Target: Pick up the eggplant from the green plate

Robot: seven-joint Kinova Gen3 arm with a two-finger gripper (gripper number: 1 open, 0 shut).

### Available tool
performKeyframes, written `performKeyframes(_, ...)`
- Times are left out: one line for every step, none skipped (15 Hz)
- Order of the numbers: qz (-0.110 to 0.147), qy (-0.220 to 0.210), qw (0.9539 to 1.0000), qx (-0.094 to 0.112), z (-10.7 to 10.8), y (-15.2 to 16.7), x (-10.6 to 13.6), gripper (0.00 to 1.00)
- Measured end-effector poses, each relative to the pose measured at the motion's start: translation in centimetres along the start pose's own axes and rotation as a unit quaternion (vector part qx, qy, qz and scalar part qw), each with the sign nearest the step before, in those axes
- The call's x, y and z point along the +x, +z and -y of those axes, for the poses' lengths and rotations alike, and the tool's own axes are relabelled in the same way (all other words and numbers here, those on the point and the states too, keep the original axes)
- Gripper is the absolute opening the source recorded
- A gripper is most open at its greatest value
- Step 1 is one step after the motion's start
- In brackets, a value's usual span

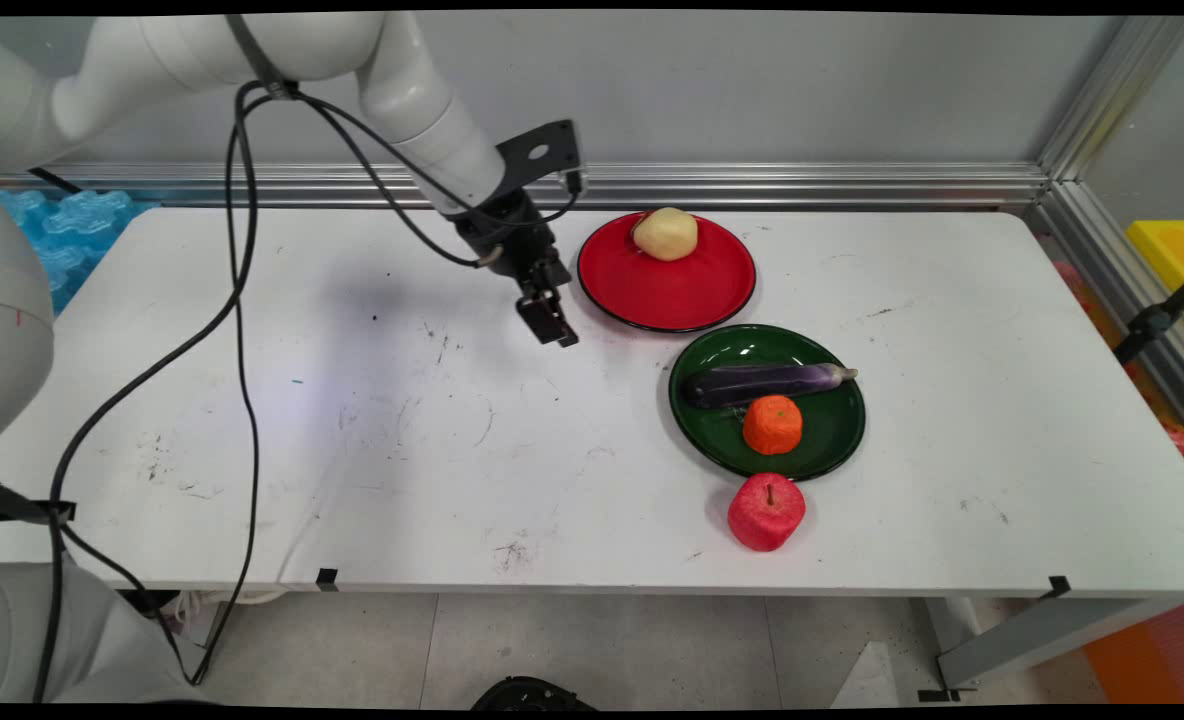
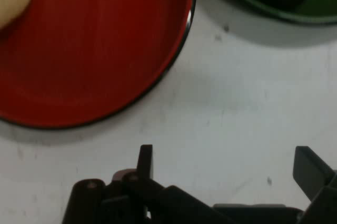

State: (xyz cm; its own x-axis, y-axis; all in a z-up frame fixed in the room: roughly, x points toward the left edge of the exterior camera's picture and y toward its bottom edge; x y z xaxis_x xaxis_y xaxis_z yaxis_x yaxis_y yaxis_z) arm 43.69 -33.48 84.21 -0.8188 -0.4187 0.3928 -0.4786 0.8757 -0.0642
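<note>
Gripper above bare table, just left of red plate; fingers spread wide, nothing held. Pale potato on red plate's far side. Green plate near red plate, carrying eggplant and orange. Red apple on table just beside green plate's near rim.

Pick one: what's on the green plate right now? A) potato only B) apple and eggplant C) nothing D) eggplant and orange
D: the green plate holds the purple eggplant and the orange; the red apple sits on the table just off its near rim, and the potato is on the red plate.
</note>
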Motion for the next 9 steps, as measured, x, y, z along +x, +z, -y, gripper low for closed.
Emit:
performKeyframes(-0.006,0.000,1.0000,0.000,-0.2,0.2,0.7,1.00)
performKeyframes(-0.014,0.000,0.9999,0.000,-0.4,0.4,1.5,1.00)
performKeyframes(-0.020,0.001,0.9998,0.000,-0.7,0.7,2.2,1.00)
performKeyframes(-0.026,0.002,0.9997,0.000,-0.8,0.8,2.6,1.00)
performKeyframes(-0.034,0.002,0.9994,0.000,-1.1,1.1,3.3,1.00)
performKeyframes(-0.040,0.002,0.9992,0.000,-1.3,1.3,3.8,1.00)
performKeyframes(-0.048,0.001,0.9988,-0.001,-1.7,1.6,4.4,1.00)
performKeyframes(-0.054,0.001,0.9986,-0.002,-1.9,1.9,4.8,1.00)
performKeyframes(-0.062,0.002,0.9981,-0.002,-2.3,2.3,5.3,1.00)
